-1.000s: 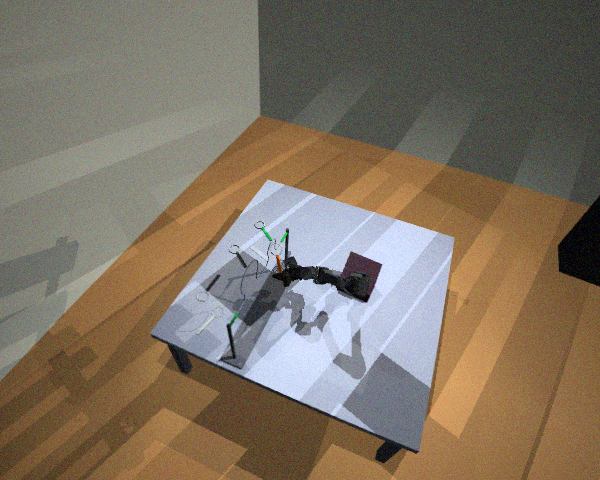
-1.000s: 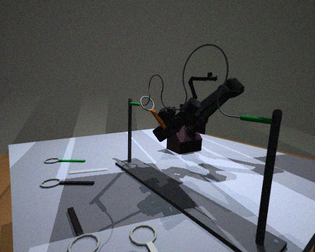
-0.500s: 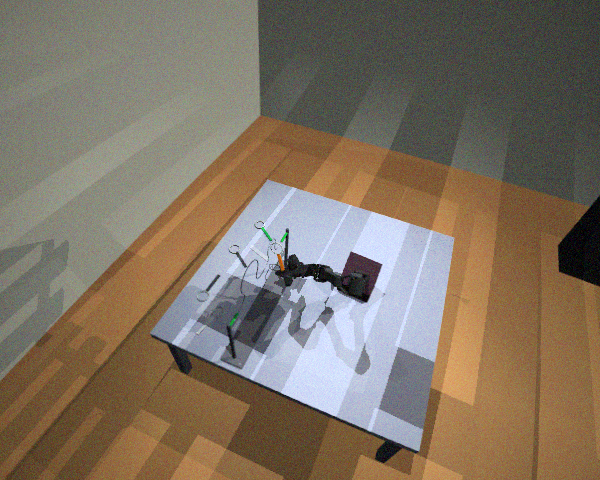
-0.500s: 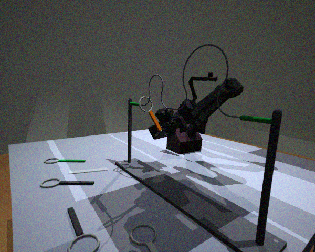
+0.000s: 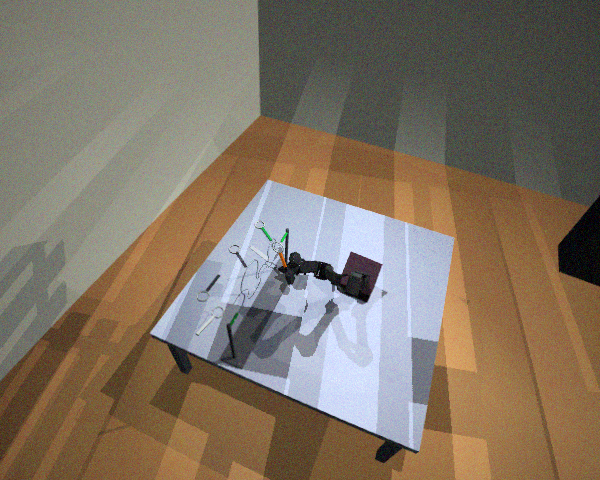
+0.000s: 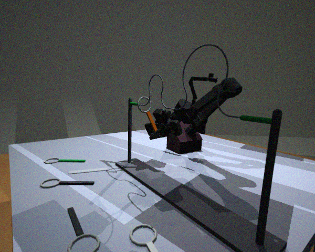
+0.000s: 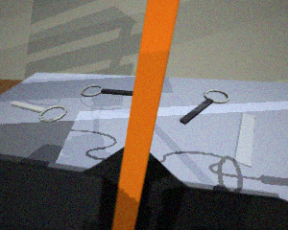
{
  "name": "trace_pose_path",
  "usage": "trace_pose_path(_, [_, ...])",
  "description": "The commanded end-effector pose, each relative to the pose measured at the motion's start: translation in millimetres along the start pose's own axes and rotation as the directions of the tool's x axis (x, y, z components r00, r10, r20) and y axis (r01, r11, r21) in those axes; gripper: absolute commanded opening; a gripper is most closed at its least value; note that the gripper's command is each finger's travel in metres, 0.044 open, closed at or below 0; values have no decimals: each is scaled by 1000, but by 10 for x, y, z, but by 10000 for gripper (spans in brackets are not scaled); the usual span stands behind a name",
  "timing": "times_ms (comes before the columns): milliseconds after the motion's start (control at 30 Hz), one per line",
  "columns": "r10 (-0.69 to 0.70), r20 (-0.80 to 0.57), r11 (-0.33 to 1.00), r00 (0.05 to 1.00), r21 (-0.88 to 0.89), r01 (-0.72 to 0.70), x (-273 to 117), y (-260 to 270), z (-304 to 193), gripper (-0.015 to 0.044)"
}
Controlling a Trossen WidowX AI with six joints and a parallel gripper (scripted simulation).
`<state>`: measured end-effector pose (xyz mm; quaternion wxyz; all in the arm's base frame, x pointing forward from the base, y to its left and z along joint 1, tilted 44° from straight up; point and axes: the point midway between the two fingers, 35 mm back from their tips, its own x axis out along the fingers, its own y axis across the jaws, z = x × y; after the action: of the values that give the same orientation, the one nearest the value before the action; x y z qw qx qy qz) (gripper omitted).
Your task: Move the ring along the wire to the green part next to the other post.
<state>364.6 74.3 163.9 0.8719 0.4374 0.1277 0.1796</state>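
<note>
We see a pale ring point(image 5: 272, 244) point(image 6: 138, 104) beside the far post point(image 5: 287, 245) point(image 6: 129, 130), our landmark. Its orange handle point(image 5: 282, 259) point(image 6: 151, 121) point(image 7: 146, 96) slopes down from it, and the tool point(image 5: 285, 268) point(image 6: 155, 131) point(image 7: 134, 151) is narrow, closed on that handle. The wire point(image 5: 237, 304) point(image 6: 227, 62) appears to run through the ring, near the end of the green part point(image 5: 283, 237) point(image 6: 133, 103) next to the far post. We cannot tell whether ring and wire touch.

From the far post, the wire rises in a small hump, dips, climbs a taller loop, then drops to another green part point(image 5: 233, 318) point(image 6: 255, 119) at the opposite post point(image 5: 231, 341) point(image 6: 269, 176), well apart from our landmark.

On the pale counter point(image 5: 372, 361) point(image 6: 30, 151) point(image 7: 269, 91), across the far post from the arm's maroon base point(image 5: 375, 268) point(image 6: 174, 143), we see a green-handled ring point(image 5: 265, 232) point(image 6: 71, 160). Two dark-handled and one white-handled ring lie flat there too, farther from the far post.
</note>
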Motion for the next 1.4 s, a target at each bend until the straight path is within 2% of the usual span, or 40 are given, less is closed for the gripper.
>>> trace_pose_path(0, [-29, -10, 999, 1000, -43, 28, -24, -132, -11, -150])
trace_pose_path(533, [-67, -16, 990, 998, -124, 64, -73, -395, 18, -150])
trace_pose_path(1367, [-72, -16, 988, 997, -135, 69, -125, -654, 53, -150])
